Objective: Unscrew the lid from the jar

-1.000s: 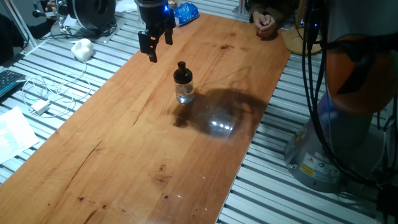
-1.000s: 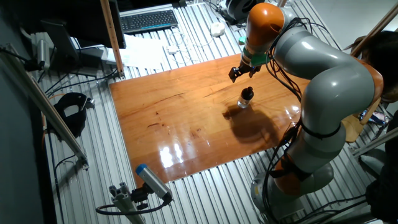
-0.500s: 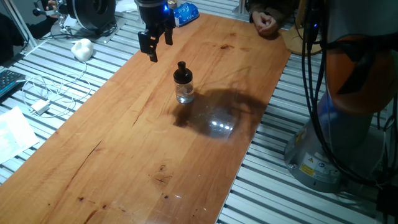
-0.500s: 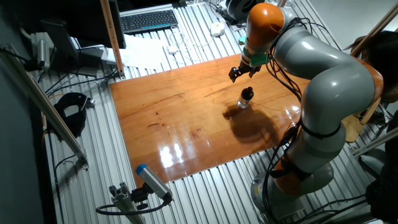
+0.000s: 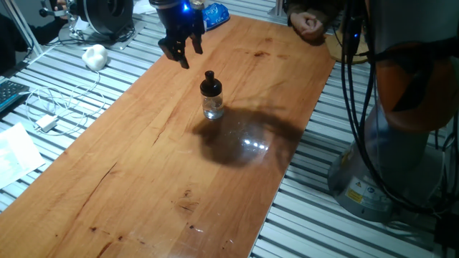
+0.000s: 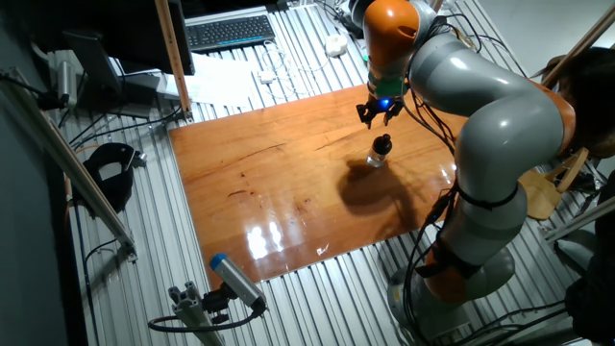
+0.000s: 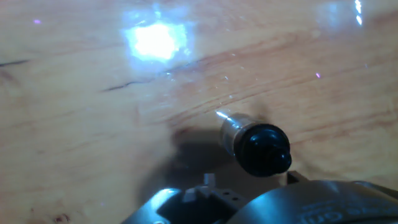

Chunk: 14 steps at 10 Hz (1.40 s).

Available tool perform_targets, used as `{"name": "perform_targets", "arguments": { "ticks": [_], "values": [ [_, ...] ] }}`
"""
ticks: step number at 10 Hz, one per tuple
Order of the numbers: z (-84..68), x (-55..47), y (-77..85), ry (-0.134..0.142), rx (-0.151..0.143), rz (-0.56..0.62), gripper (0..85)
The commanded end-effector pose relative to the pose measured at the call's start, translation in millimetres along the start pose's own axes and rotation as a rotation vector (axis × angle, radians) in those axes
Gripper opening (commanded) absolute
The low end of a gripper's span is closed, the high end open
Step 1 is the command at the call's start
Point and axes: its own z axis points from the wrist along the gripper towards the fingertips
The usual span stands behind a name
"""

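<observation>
Hanging parted and empty, the gripper (image 5: 183, 54) sat above and off to one side of the jar (image 5: 212, 105), which stood upright mid-table (image 5: 143, 165) with its lid (image 5: 209, 84) on. Doing this well meant centring over the knob, descending straight, and closing on the lid only.
</observation>
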Motion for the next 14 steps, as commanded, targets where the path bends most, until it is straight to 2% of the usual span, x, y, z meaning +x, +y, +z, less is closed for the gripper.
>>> {"name": "perform_targets", "arguments": {
  "ticks": [1,3,7,8,10,13,14],
  "values": [
    [0.1,-0.2,1.1,0.236,-0.165,1.834,0.0],
    [0.3,1.5,3.9,0.215,-0.149,1.844,0.0],
    [0.9,2.1,4.7,0.217,-0.141,1.831,0.0],
    [1.0,2.3,4.9,0.221,-0.143,1.821,0.0],
    [1.2,3.8,2.7,0.269,-0.160,1.760,0.0],
    [1.3,4.2,2.9,0.262,-0.161,1.746,0.0],
    [1.2,4.3,3.2,0.249,-0.151,1.736,0.0]
  ]
}}
